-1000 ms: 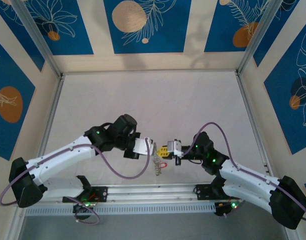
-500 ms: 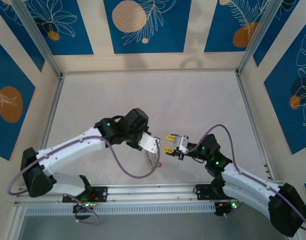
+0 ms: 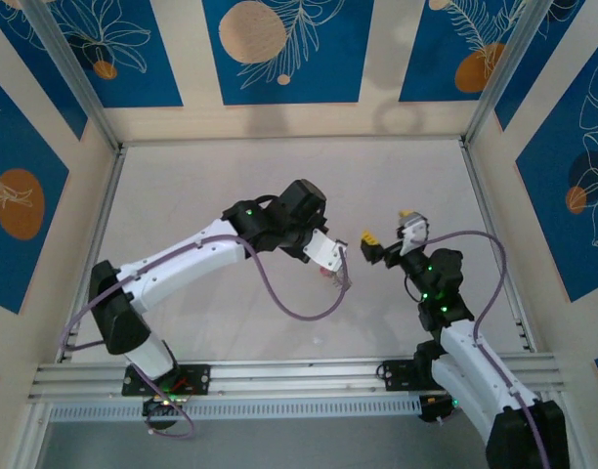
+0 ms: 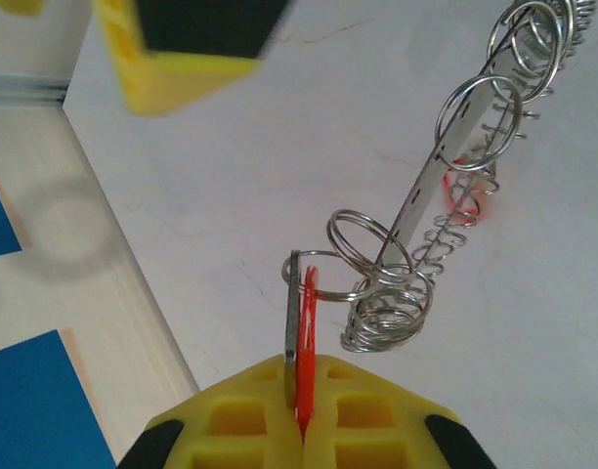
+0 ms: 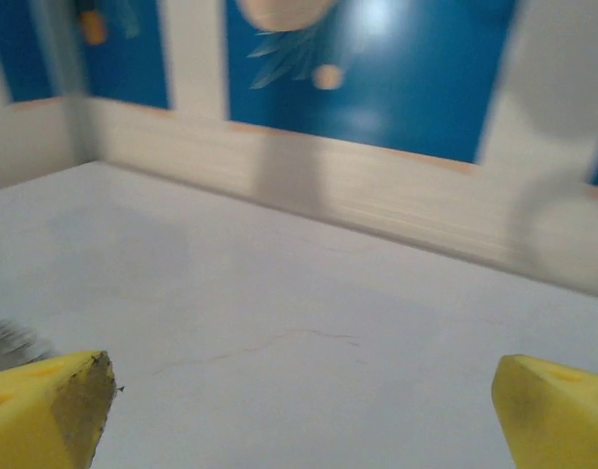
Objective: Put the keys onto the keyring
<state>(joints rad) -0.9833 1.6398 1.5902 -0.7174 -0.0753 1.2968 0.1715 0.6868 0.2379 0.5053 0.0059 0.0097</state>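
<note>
Since the earlier frame both my arms have swung out from the near rail toward mid-table, and the right one has drawn away from the left. My left gripper [image 4: 301, 415] is clamped on a red key [image 4: 307, 322], with a thin grey metal edge pressed against it. A wire loop links that key to the keyring [image 4: 387, 311], a coiled silvery bunch over the table [image 4: 182, 244], joined to a perforated strip and more loops. A second red key [image 4: 472, 192] peeks out farther along. My right gripper [image 3: 387, 229] hangs nearby, fingers spread wide, holding nothing.
</note>
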